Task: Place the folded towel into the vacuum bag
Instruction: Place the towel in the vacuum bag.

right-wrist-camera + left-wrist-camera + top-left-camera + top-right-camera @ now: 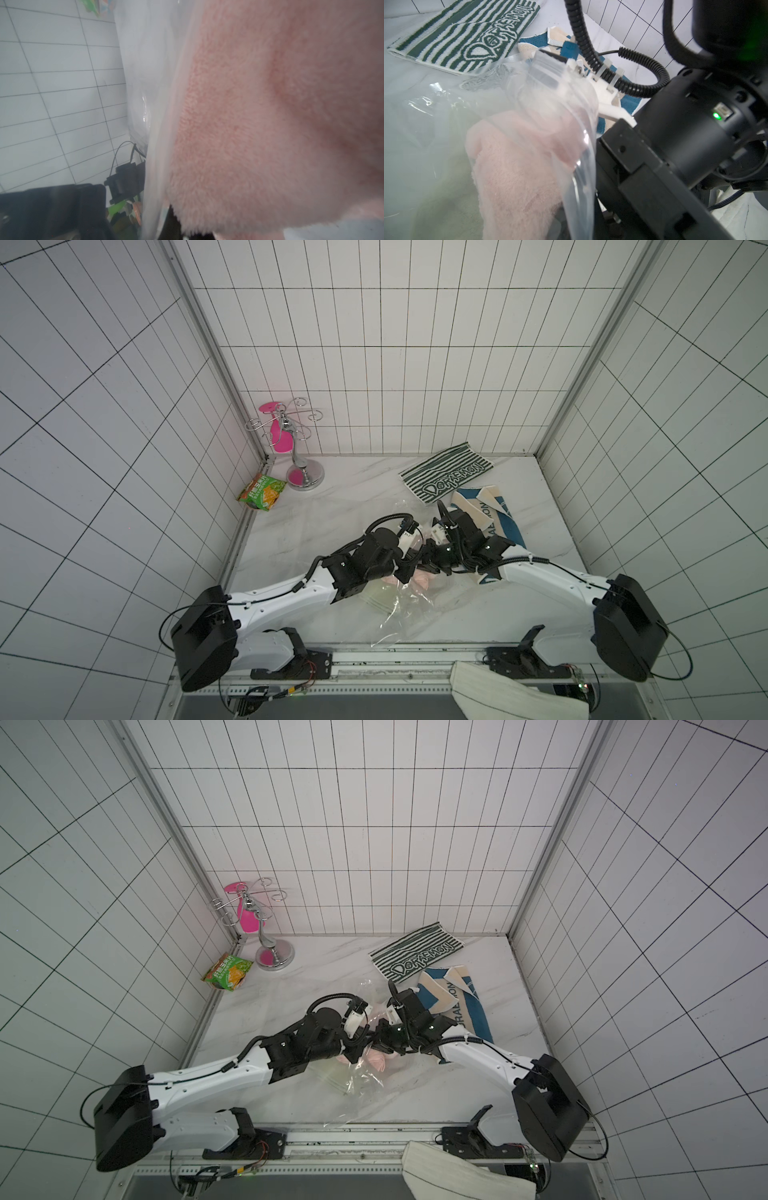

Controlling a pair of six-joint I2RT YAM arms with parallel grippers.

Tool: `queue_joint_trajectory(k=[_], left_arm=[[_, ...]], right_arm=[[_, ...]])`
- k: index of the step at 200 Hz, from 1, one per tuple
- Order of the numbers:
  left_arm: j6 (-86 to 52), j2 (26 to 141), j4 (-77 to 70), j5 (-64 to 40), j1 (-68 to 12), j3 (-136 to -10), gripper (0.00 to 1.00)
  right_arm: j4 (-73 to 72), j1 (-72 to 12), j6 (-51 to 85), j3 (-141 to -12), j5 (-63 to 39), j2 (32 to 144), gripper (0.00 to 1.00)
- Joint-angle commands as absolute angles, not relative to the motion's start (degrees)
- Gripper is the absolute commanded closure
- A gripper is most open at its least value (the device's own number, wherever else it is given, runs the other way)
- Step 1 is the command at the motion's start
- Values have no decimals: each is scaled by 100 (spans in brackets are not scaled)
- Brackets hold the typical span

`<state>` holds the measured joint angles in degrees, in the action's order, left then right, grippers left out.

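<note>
The worktop (536, 489) carries one vacuum bag (399, 614) from centre to front edge, one pink towel (512, 176) in its mouth, two printed towels (446, 472) near the rear right corner, and one snack packet (262, 491) at the left edge. Both arms reach inward, wrists meeting over the bag mouth. The left gripper (409, 570) is clamped on the raised bag edge; the right gripper (430, 562) is closed at the pink towel, grip indiscernible.

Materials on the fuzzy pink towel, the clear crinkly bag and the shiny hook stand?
Pink towel: plush fleece or microfibre, matte; fuzzy nap shows. Clear bag: thin plastic film, glossy; creases, see-through. Hook stand: likely chromed metal; mirror-bright reflections.
</note>
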<state>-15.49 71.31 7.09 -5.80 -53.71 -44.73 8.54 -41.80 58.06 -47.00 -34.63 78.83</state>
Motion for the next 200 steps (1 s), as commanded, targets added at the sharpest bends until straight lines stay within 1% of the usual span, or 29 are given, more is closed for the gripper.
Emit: queue_joint_trajectory(k=[1, 14, 27, 32, 38, 51, 62, 80, 84, 92, 94, 120, 145, 149, 158, 161, 163, 182, 183, 200], left_arm=[[-1487, 6708, 370, -834, -5261, -4475, 100], [-1559, 6582, 166, -956, -5247, -4359, 100], [-1644, 6539, 17, -1058, -5247, -4292, 100], [-1683, 6539, -4, -1090, -5248, -4281, 100], [-1718, 6535, -9, -1137, -5247, -4272, 100], [-1799, 6549, -87, -1270, -5244, -4236, 100], [-1803, 6557, -104, -1331, -5246, -4210, 100], [-1739, 6552, 151, -1210, -5243, -4236, 100], [-1715, 6540, 189, -1180, -5245, -4230, 100], [-1682, 6492, 222, -1116, -5241, -4191, 100], [-1680, 6481, 225, -1103, -5239, -4181, 100], [-1687, 6441, 186, -1020, -5203, -4122, 100], [-1696, 6527, 189, -1137, -5203, -4256, 100], [-1696, 6549, 192, -1173, -5203, -4282, 100], [-1696, 6610, 200, -1319, -5203, -4344, 100], [-1701, 6635, 206, -1365, -5204, -4363, 100], [-1704, 6649, 210, -1387, -5208, -4371, 100], [-1812, 6760, 225, -1440, -5229, -4438, 100], [-1816, 6764, 222, -1441, -5234, -4438, 100], [-1831, 6831, 148, -1441, -5254, -4438, 100]], right_arm=[[186, -4540, 5931, -4572, -3923, 8271, 100], [-116, -4719, 5949, -4552, -4140, 8686, 100], [-492, -4841, 6041, -4368, -4096, 9080, 100], [-537, -4843, 6019, -4320, -4094, 9251, 98], [-581, -4838, 5982, -4284, -4093, 9442, 93], [-583, -4795, 5888, -4242, -3975, 9696, 76], [-573, -4711, 5845, -4262, -4075, 9688, 64], [-246, -4427, 5739, -4177, -4061, 8981, 43], [-36, -4359, 5653, -4188, -3988, 8765, 40], [448, -4174, 5487, -4201, -3869, 8346, 39], [501, -4135, 5443, -4201, -3850, 8254, 36], [1516, -3382, 5289, -3903, -3574, 7068, 33], [2449, -2458, 5081, -3613, -3070, 6395, 31], [2531, -2286, 5083, -3553, -3011, 6292, 29], [2559, -1925, 5119, -3419, -2943, 6060, 26], [2578, -1817, 5134, -3396, -2918, 5991, 21], [2593, -1740, 5138, -3393, -2903, 5950, 19], [2626, -1347, 5194, -3355, -2746, 5774, 18], [2609, -1337, 5194, -3348, -2744, 5774, 16], [1888, -1295, 5343, -3162, -2890, 6043, 15]])
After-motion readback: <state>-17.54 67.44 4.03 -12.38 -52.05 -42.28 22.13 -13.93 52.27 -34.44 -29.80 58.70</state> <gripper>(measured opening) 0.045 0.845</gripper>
